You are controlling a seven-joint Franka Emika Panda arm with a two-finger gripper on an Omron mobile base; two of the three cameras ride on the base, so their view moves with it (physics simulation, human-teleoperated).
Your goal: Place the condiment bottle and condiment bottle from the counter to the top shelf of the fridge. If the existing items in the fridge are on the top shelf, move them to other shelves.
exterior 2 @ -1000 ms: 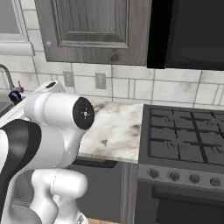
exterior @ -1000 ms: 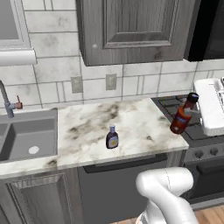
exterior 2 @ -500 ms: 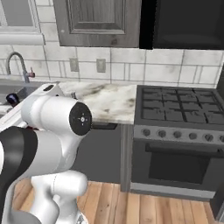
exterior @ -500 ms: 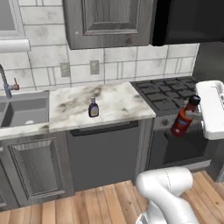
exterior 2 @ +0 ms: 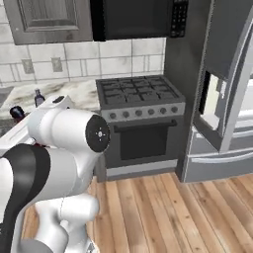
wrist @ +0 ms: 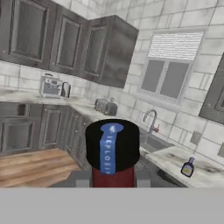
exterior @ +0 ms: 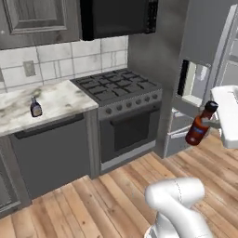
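A: Where is the red condiment bottle (exterior: 201, 126) sitting?
B: It is hanging tilted between the jaws, which are clamping tight on it, in the air before the fridge (exterior: 204, 56).
A: And the other?
B: The small condiment bottle (exterior: 35, 107) is standing upright on the worktop (exterior: 56, 100), left of the stove (exterior: 118, 86).

Hand (exterior: 211, 124) mostly beyond right edge

- arm (exterior 2: 59, 143): glossy white rounded shells, black band at one joint
- dark round joint cap (exterior 2: 98, 133), small pale centre mark
- white elbow link (exterior: 179, 197)
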